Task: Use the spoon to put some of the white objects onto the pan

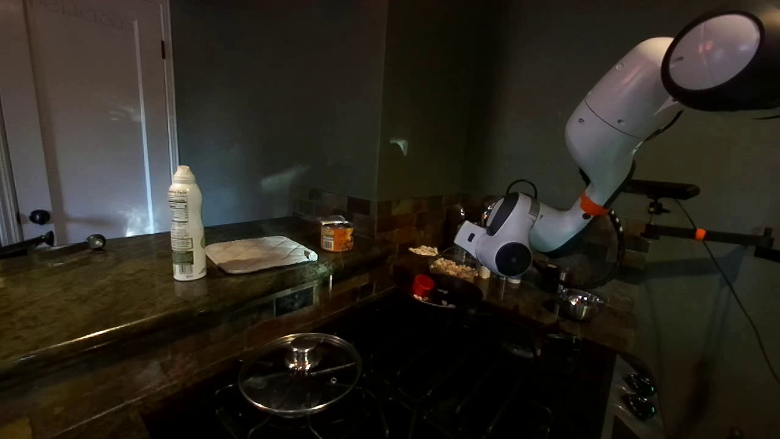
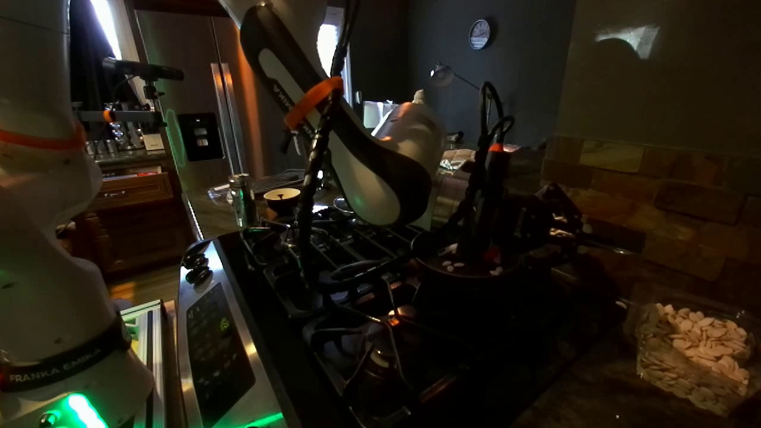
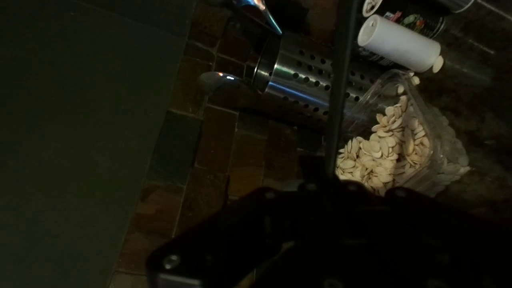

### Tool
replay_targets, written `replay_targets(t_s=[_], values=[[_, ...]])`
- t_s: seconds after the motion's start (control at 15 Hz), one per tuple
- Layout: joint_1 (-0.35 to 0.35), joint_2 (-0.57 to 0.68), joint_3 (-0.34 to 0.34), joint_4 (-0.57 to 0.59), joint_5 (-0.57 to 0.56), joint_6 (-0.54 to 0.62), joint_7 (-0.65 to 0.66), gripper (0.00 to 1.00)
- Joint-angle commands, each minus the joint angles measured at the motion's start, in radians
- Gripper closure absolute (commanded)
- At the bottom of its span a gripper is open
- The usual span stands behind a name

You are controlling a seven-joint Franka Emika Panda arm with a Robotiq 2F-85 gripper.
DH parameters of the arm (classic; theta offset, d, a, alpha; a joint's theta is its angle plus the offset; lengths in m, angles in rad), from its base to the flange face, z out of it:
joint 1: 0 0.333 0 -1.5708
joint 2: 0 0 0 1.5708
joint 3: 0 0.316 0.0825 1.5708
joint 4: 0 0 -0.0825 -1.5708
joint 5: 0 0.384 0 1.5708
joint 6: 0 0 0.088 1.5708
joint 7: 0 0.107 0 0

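Black, the likely spoon handle (image 3: pixel 340 86) is gripped by the fingers (image 3: pixel 313 175), its long axis set just left of the pumpkin-seed tub (image 3: pixel 439 152) in wrist view.

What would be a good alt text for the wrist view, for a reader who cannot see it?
A black gripper holds a long, thin, dark handle, probably the spoon's. To its right, a clear plastic container holds pale, flat, oval seeds. Behind the handle, a silver, perforated metal cylinder holds shiny utensils.
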Motion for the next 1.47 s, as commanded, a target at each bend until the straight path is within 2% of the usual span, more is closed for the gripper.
replay_targets(t_s=[0.0, 0.53, 1.4], values=[[0.019, -0.037, 0.004, -0.045, 0.003, -0.037, 0.012, 0.99], [0.052, -0.107, 0.003, -0.125, 0.002, -0.104, 0.012, 0.99], [0.078, -0.230, -0.003, -0.284, 0.003, -0.125, -0.020, 0.99]])
